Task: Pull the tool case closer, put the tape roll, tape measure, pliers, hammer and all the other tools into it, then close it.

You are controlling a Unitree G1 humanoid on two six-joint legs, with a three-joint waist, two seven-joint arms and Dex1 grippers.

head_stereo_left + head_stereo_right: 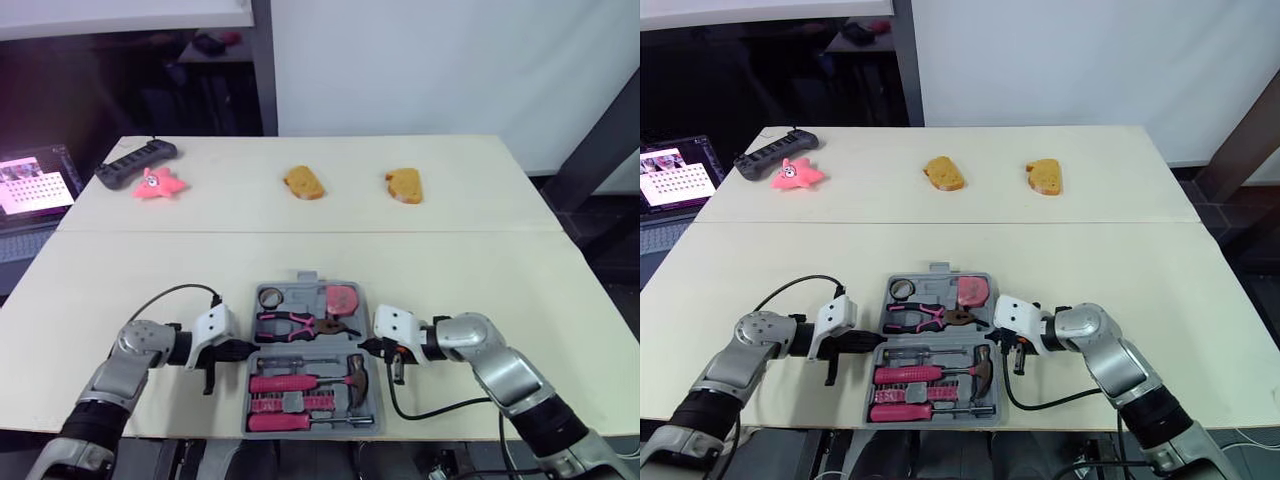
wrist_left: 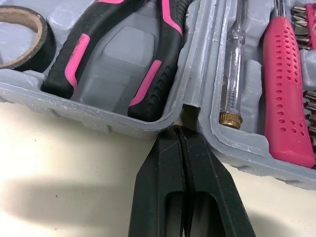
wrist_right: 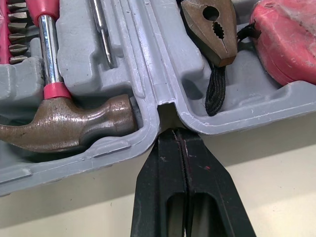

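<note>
The grey tool case [image 1: 370, 392] lies open near the table's front edge, between my two arms. In its far half sit the tape roll [image 1: 270, 297], the pink tape measure [image 1: 343, 298] and the pink-handled pliers [image 1: 292, 324]. The near half holds the hammer [image 1: 352, 374], a pink screwdriver [image 2: 288, 94], a clear tester screwdriver [image 2: 232, 74] and bits. My left gripper [image 2: 180, 132] is shut, its tips against the hinge notch on the case's left side. My right gripper [image 3: 173, 133] is shut too, its tips at the hinge notch on the right side.
Far across the table lie a black remote-like device [image 1: 135, 163], a pink starfish toy [image 1: 157, 184] and two bread-like pieces [image 1: 303, 182] [image 1: 404, 185]. A laptop screen [image 1: 32, 184] glows off the table's left edge. A seam crosses the table's [image 1: 500, 260] middle.
</note>
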